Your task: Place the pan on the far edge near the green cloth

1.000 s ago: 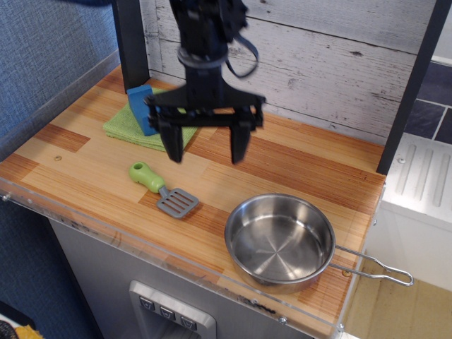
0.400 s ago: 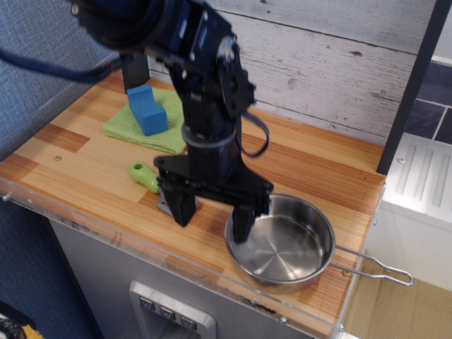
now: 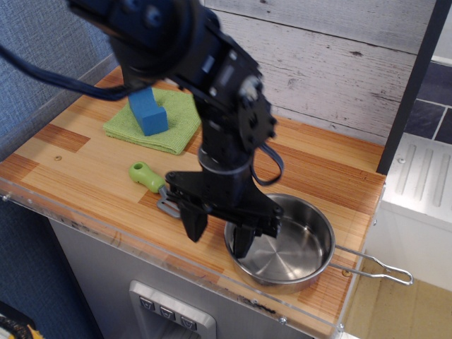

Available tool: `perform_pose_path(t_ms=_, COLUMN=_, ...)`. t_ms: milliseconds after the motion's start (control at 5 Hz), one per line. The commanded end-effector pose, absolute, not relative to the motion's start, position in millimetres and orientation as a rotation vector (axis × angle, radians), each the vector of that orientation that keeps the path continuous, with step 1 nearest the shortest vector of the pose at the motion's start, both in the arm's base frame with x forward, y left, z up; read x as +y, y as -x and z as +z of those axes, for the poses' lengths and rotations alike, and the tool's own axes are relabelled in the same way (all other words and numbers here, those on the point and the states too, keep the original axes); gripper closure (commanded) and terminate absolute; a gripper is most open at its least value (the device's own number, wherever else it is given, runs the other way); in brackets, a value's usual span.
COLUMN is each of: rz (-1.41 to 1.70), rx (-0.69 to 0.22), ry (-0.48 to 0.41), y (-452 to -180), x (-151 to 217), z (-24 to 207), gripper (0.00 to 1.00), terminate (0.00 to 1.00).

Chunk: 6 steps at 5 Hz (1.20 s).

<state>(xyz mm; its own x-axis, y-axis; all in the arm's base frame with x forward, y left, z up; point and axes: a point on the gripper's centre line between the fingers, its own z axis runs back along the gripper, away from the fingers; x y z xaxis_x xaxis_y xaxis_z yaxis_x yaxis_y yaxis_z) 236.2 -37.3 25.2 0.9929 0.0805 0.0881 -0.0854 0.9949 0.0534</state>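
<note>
1. Stainless-steel pan (image 3: 286, 244), one in count, sitting at the near edge of the tabletop (image 3: 78, 169), well apart from the green cloth (image 3: 164, 120) and on the opposite side of the tabletop from it.
2. Round and shallow, empty inside apart from the tool finger over it; thin wire-loop handle (image 3: 374, 268) reaching out past the tabletop's side, away from the cloth.
3. One green cloth, folded, lying close to the far edge (image 3: 318, 121) where the wood grain meets the whitewashed plank wall (image 3: 339, 63).
4. One blue block (image 3: 148, 111) standing on the cloth, partly hidden by the arm.
5. One toy spatula (image 3: 151, 179) with a green handle, between the cloth and the pan; grey blade mostly hidden behind the tool.
6. One black tool (image 3: 219, 236), spread wide and grasping nothing, pointing down at the pan's rim on the side toward the cloth: one finger over the inside of the pan, the other outside the rim above bare wood. Contact with the rim not clear.
7. No brands, labels or readable writing anywhere.
8. Three small grey buttons (image 3: 167, 312) on the panel under the tabletop, below the pan.
</note>
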Motion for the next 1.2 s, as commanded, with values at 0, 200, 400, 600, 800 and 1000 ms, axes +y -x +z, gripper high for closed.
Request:
perform_pose_path(t_ms=0, rz=0.128, rx=-0.162, ry=-0.101, y=-245, x=-30, z=34, gripper=1.00, terminate=0.00)
perform_pose_path(t_ms=200, rz=0.148, rx=-0.165, ry=-0.106, y=-244, x=-27, z=35, gripper=1.00, terminate=0.00)
perform_pose_path(t_ms=400, rz=0.162, rx=-0.168, ry=-0.094, y=-243, x=-27, z=39, gripper=1.00, terminate=0.00)
perform_pose_path(t_ms=600, rz=0.190, rx=-0.195, ry=-0.077, y=-248, x=-24, z=52, gripper=1.00, terminate=0.00)
perform_pose_path(t_ms=800, rz=0.247, rx=-0.218, ry=-0.026, y=-259, x=-16, z=78, gripper=1.00, terminate=0.00)
perform_pose_path(t_ms=1000, rz=0.303, rx=-0.261, ry=-0.025, y=-270, x=-5, z=109, gripper=1.00, terminate=0.00)
